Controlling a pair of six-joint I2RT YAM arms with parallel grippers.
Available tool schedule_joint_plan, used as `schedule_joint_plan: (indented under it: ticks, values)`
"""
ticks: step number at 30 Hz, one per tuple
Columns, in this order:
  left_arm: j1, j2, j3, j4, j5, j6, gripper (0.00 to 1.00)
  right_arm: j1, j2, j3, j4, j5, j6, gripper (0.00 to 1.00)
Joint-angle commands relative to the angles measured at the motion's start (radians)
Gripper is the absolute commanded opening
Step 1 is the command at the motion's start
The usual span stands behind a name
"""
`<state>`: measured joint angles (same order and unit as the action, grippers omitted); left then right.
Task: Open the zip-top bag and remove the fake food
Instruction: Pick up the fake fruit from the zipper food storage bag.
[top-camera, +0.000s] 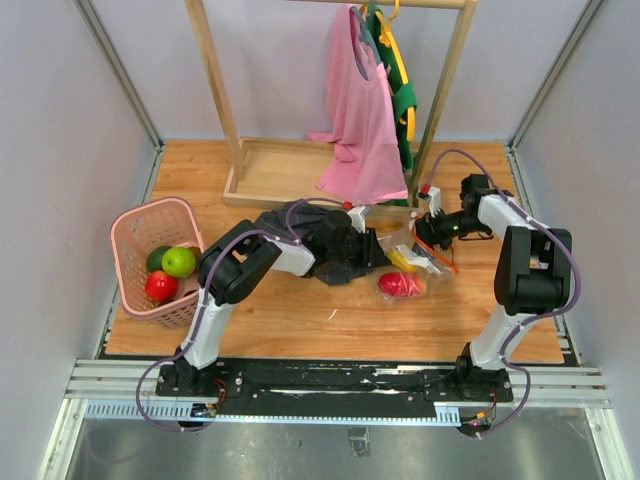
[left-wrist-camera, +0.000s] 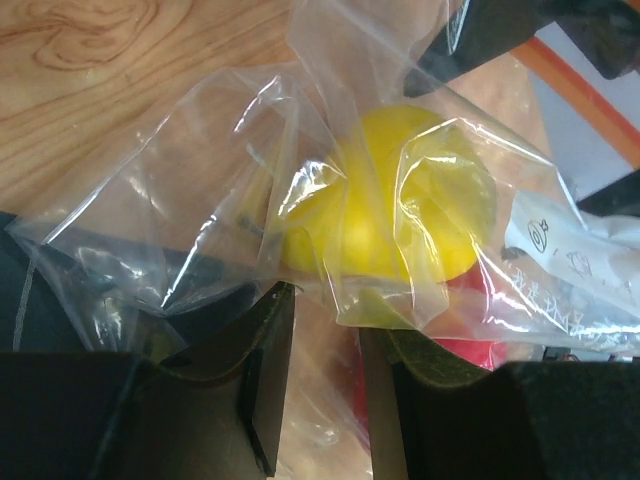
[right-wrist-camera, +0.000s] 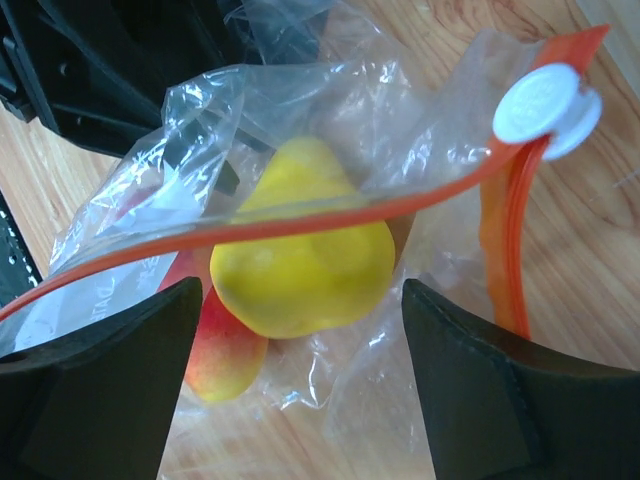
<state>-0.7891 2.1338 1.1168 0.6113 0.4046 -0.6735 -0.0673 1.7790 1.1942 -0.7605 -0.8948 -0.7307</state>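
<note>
The clear zip-top bag (top-camera: 412, 258) lies mid-table with its orange-red zip strip (right-wrist-camera: 300, 222) open and a white slider (right-wrist-camera: 545, 105) at one end. Inside are a yellow fruit (right-wrist-camera: 300, 270) and a red-yellow mango-shaped fruit (top-camera: 400, 285). My right gripper (right-wrist-camera: 302, 300) is open wide at the bag's mouth, its fingers either side of the yellow fruit without touching it. My left gripper (left-wrist-camera: 325, 310) is at the bag's other end, jaws a narrow gap apart with loose bag film between them. The yellow fruit (left-wrist-camera: 400, 200) and the white label (left-wrist-camera: 560, 250) lie just ahead of it.
A pink slotted basket (top-camera: 135, 225) at the left holds lime green, dark green and red fruits. A dark cloth (top-camera: 300, 222) lies under my left arm. A wooden clothes rack (top-camera: 250, 180) with a pink garment (top-camera: 360, 130) stands behind the bag.
</note>
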Motion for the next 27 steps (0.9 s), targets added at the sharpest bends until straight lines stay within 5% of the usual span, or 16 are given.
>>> schedule_joint_plan:
  ticks: [1,15,19,27]
  values:
    - [-0.002,0.043,0.039,-0.026,0.0,0.022,0.37,0.056,0.014,-0.021,0.046,0.07,0.053,0.84]
    - [-0.001,0.08,0.082,-0.05,0.009,0.027,0.37,0.168,0.071,-0.035,0.104,0.315,0.082,0.85]
    - [0.002,0.075,0.075,-0.046,0.01,0.025,0.37,0.161,0.048,-0.027,0.095,0.32,0.087,0.55]
    - [0.035,0.02,-0.011,0.011,0.013,0.006,0.4,0.08,-0.065,0.012,0.003,0.222,0.045,0.27]
